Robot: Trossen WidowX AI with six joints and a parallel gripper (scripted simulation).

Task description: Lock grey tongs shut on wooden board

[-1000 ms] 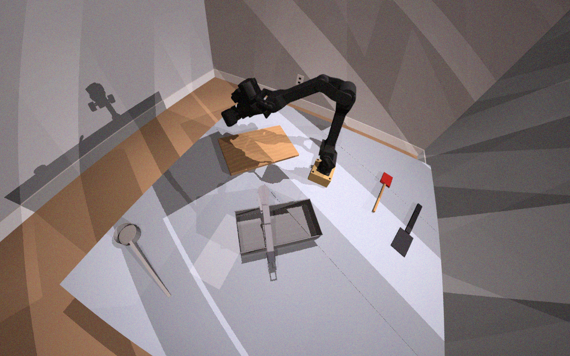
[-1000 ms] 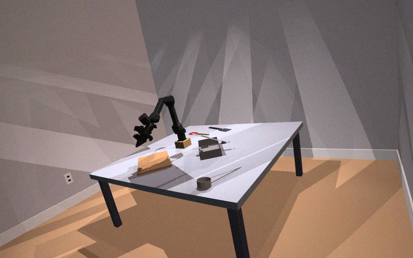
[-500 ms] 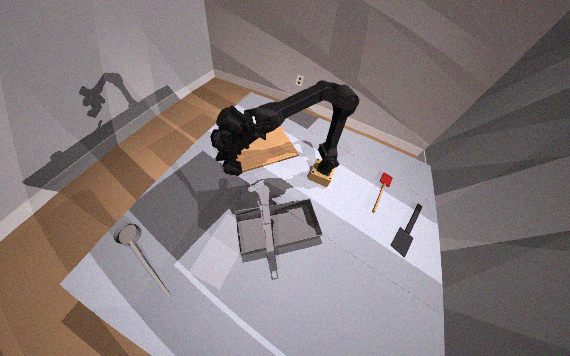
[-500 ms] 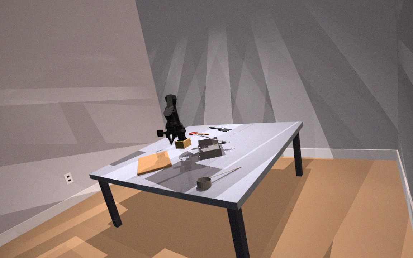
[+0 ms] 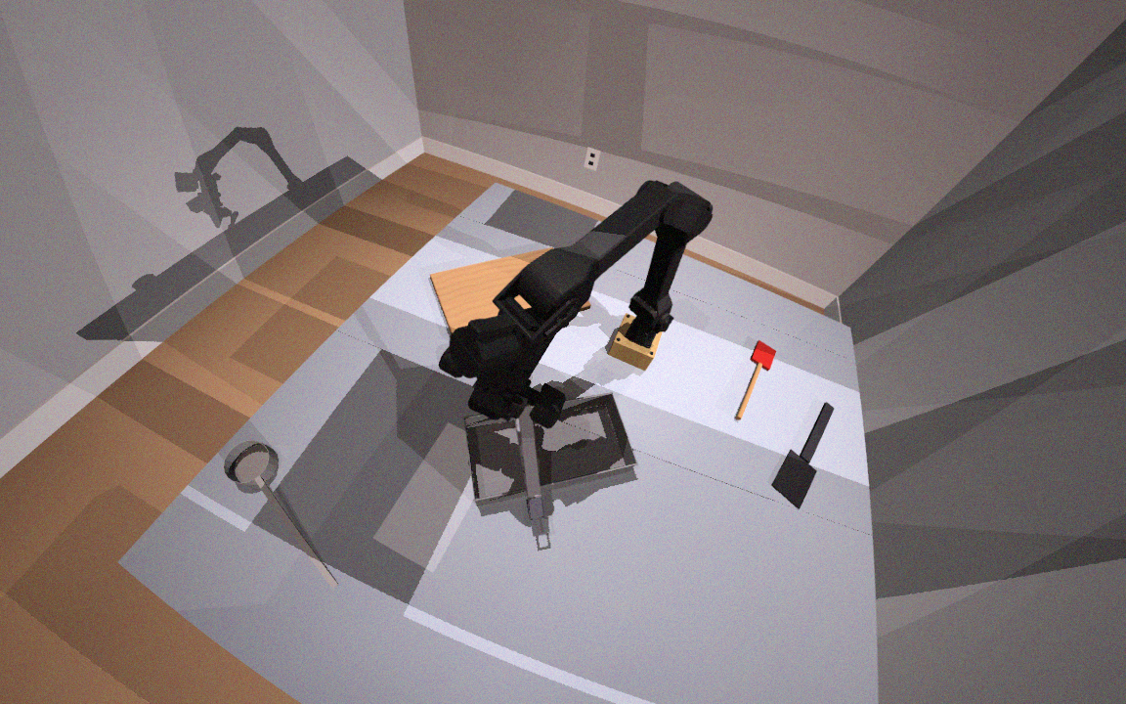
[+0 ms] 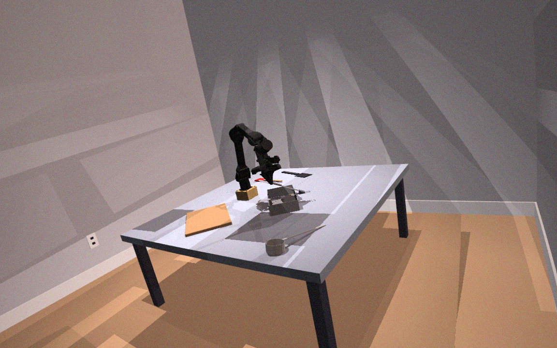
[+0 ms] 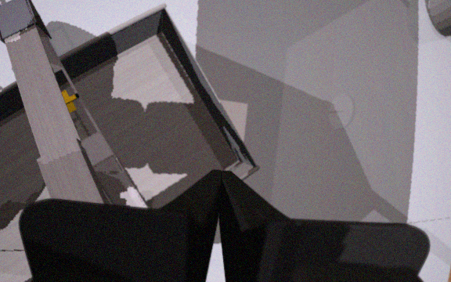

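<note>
The grey tongs [image 5: 530,463] [image 7: 45,102] lie across the roasting tin [image 5: 628,444] [image 6: 288,207] [image 7: 141,33]. Their two arms spread from the block-like hinge end, which juts past the tin's rim with a small wire loop beyond it. A small yellow piece shows between the arms in the wrist view. My gripper [image 6: 271,182] [image 7: 220,179] is shut and empty, pointing down over the tin's end, near the tongs' open end; in the wrist view its fingertips are right of the tongs and its fingers hide the tips. The wooden board [image 5: 469,286] [image 6: 206,219] lies apart from the tin, with no tongs on it.
A round pan [image 5: 250,465] [image 6: 275,247] with a long thin handle stands near the table's edge. A red-headed tool [image 5: 762,355] with a wooden handle and a black spatula [image 5: 795,478] [image 6: 303,175] lie on the other side of the tin, beyond the arm's base.
</note>
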